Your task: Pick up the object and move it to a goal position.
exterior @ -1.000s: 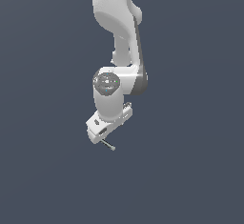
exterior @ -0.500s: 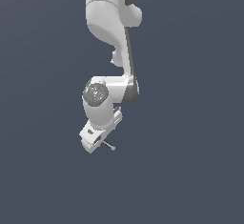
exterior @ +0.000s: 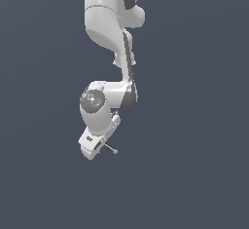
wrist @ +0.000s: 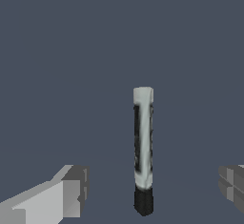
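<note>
The object [wrist: 143,142] is a thin stick with a light grey shaft and a black end. In the wrist view it lies on the dark floor between my two fingers. My gripper [wrist: 151,186] is open, and one white finger [wrist: 66,194] and the other finger [wrist: 232,184] each stand well apart from the stick. In the exterior view the object [exterior: 111,150] pokes out just beside the white hand, with my gripper [exterior: 101,147] low over the floor at the end of the bent arm.
A plain dark grey-blue floor [exterior: 194,174] fills both views. The white arm [exterior: 109,23] rises from the hand to the exterior view's upper edge. No goal marker shows.
The arm's upper links have swung toward the exterior view's left and the hand has sunk slightly lower. The stick has stayed in nearly the same spot beside the fingers.
</note>
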Robot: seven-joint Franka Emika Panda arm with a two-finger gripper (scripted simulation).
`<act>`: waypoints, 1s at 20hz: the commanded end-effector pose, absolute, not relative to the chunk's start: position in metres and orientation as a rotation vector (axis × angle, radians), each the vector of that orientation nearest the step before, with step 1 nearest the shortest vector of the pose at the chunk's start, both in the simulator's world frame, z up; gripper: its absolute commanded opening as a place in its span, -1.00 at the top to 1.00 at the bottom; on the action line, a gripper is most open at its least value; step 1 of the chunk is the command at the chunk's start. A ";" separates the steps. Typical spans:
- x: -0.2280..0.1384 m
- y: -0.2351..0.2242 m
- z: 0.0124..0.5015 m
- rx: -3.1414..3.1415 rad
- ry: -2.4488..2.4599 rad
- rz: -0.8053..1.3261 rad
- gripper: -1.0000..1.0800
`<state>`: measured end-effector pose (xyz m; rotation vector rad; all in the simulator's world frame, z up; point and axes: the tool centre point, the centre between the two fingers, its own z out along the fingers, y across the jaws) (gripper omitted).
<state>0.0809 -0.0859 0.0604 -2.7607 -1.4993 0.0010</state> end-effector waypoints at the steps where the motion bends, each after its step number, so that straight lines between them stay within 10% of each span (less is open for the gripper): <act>1: 0.081 -0.087 0.060 -2.756 -1.508 0.000 -0.92; 20: 0.081 -0.086 0.010 -2.756 -1.509 0.000 -0.92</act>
